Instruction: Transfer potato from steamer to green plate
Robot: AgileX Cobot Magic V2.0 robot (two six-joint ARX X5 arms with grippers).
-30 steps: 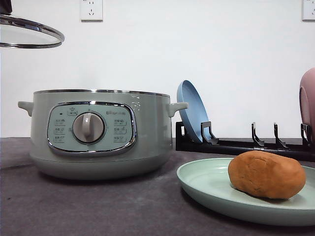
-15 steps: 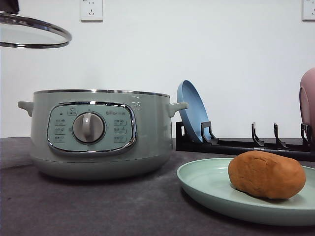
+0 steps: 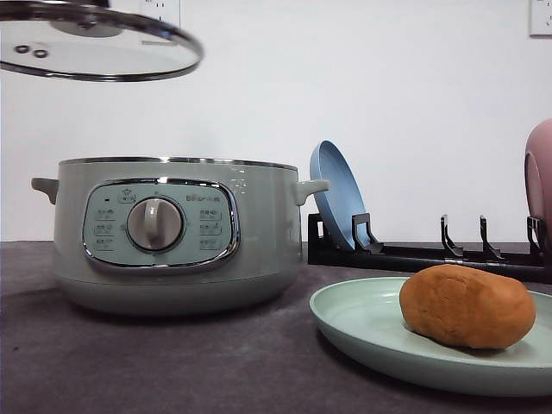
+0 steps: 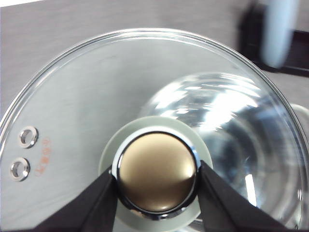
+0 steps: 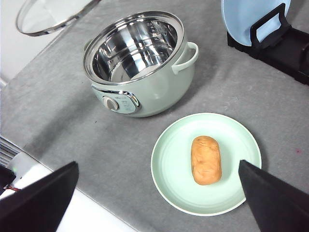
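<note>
So the potato (image 3: 467,306) is sitting on the green plate (image 3: 362,323), lying on its side a bit right of the plate's centre in the front view. From the right wrist camera you can see it from above (image 5: 206,160), lengthwise on the plate (image 5: 169,164), nothing touching it.

The steamer (image 3: 168,233) is on the grey surface (image 3: 172,362) just left of the plate, apart from it, dial facing the camera. It's open, and looking down from the right wrist view, the shiny metal inside of the steamer (image 5: 137,63) has nothing in it.

The glass lid (image 3: 95,47) hangs in the air above the steamer's left side, slightly tilted. The left gripper (image 4: 157,180) is clamped on the lid knob (image 4: 157,171), one black finger (image 4: 96,198) pressing on each side of it, and you see the steamer rim through the glass.

The right gripper (image 5: 159,198) is spread wide, holding nothing, hovering high over the plate with the fingers (image 5: 38,198) well apart.

Behind the plate there's a black dish rack (image 3: 414,254) with a blue plate (image 3: 336,203) standing upright in it, and a pink dish (image 3: 540,172) at the far right edge.
</note>
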